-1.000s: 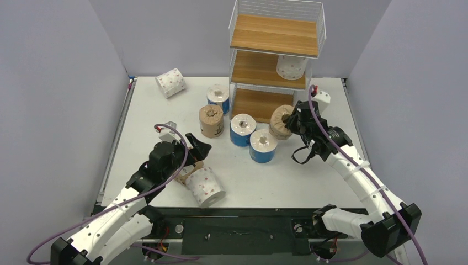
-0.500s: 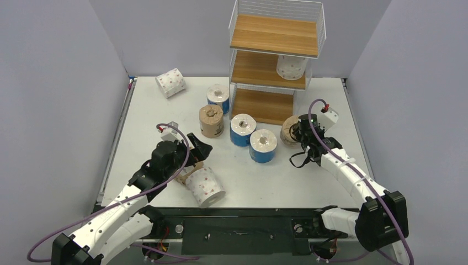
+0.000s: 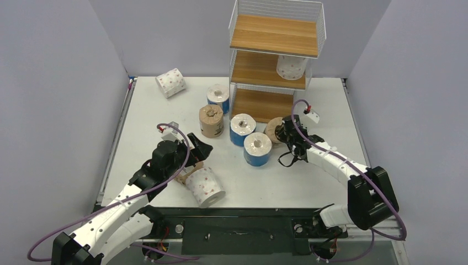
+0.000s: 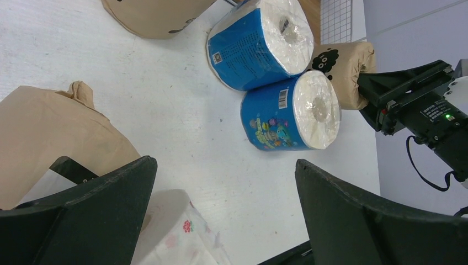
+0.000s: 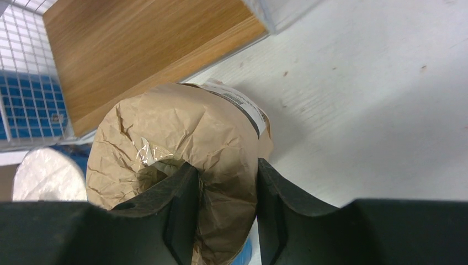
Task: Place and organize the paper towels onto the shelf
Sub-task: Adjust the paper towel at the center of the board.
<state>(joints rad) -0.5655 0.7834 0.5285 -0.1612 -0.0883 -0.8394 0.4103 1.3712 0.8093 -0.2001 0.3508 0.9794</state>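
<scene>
The right pincer (image 5: 223,187) is pinching the crumpled end of a brown kraft roll (image 3: 272,130), holding it low over the desk (image 3: 265,182) just on the near side of the shelf (image 3: 259,105) bottom board, right beside a blue roll (image 3: 257,149). The left pincer (image 4: 223,165) is hanging spread wide and gripping nothing at near left, above a white pink-dotted roll (image 3: 205,186) and another brown roll (image 4: 55,138).

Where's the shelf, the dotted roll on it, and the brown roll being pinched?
shelf (image 3: 274,34): top view, bare top board.
dotted roll (image 3: 291,66): top view, its side.
brown roll (image 5: 165,132): right wrist view, crinkled end.
</scene>
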